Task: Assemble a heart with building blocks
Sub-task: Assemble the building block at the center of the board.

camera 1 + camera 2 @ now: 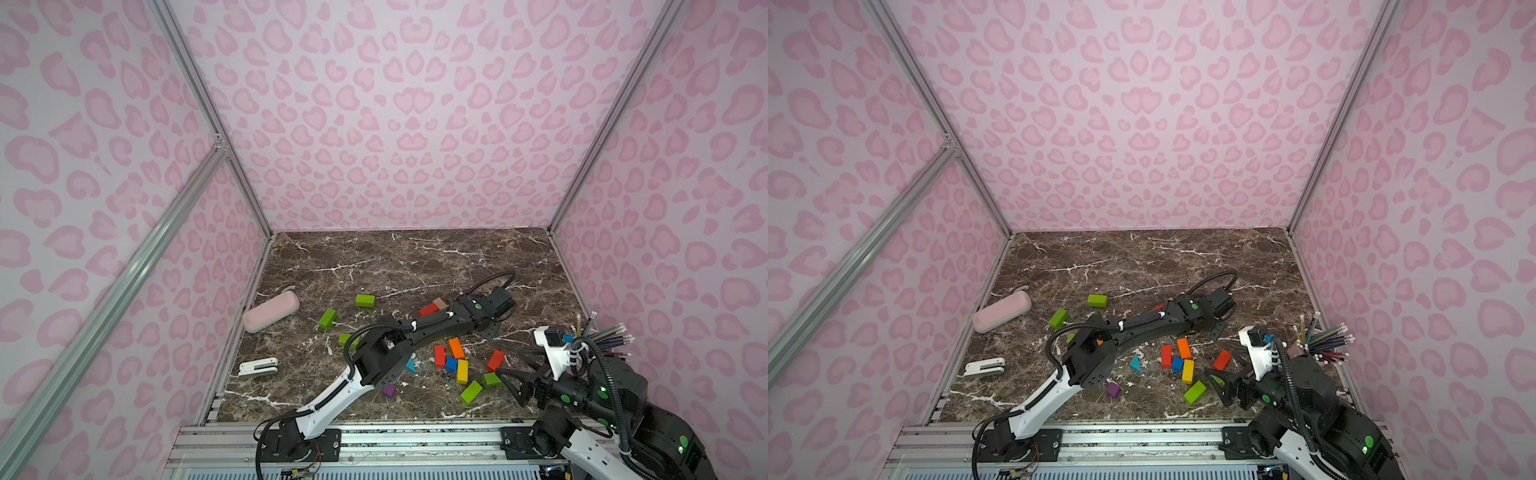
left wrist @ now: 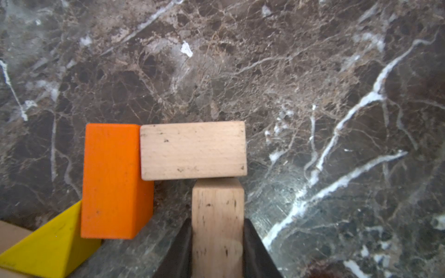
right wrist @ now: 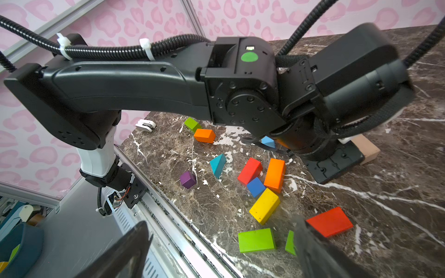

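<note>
**Left arm outstretched, right arm folded**

The left arm (image 1: 436, 328) is extended from its near base toward the far right, with the wrist bent down. The left gripper (image 2: 218, 220) is clamped on a wood block (image 2: 216, 245). The right arm (image 1: 582, 390) is folded at the near right. The right gripper (image 3: 221, 220) is spread wide, pointed left and holding nothing.

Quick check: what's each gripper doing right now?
Left gripper: closed on a plain wood block.
Right gripper: open, holding nothing.

soft even light, wide-angle bend at edges, blurry right claw (image 3: 221, 222)
</note>
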Motion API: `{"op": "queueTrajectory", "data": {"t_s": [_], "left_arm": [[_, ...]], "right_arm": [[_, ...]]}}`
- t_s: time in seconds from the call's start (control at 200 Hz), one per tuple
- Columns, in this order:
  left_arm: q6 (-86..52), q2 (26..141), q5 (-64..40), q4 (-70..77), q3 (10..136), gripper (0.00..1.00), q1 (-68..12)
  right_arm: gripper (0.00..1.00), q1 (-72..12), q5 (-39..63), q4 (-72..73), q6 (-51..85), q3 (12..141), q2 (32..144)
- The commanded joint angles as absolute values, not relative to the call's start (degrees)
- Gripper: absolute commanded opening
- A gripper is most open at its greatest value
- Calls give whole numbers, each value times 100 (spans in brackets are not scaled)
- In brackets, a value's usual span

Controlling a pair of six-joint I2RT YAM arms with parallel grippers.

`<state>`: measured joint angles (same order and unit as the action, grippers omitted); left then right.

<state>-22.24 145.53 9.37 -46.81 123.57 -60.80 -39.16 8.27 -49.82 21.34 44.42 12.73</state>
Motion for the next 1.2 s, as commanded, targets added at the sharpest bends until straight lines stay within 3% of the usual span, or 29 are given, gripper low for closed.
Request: {"op": "queueTrajectory", "data": {"t_s": [0.0, 0.48, 1.115, 1.195], "left_arm": [[-2173, 14677, 915, -4746, 12354, 25, -6044], [-2145, 14682, 861, -4732, 12359, 28, -6029], [-2113, 14426, 897, -4737, 12285, 51, -6082], [-2101, 14325, 871, -4686, 12209, 58, -6107]], "right_arm": [[96, -3918, 826, -4808, 2091, 4439, 1266], [96, -3929, 820, -4808, 2068, 4442, 1292], [96, -3944, 808, -4808, 2083, 4439, 1275], [96, -3937, 800, -4808, 2088, 4443, 1250]]}}
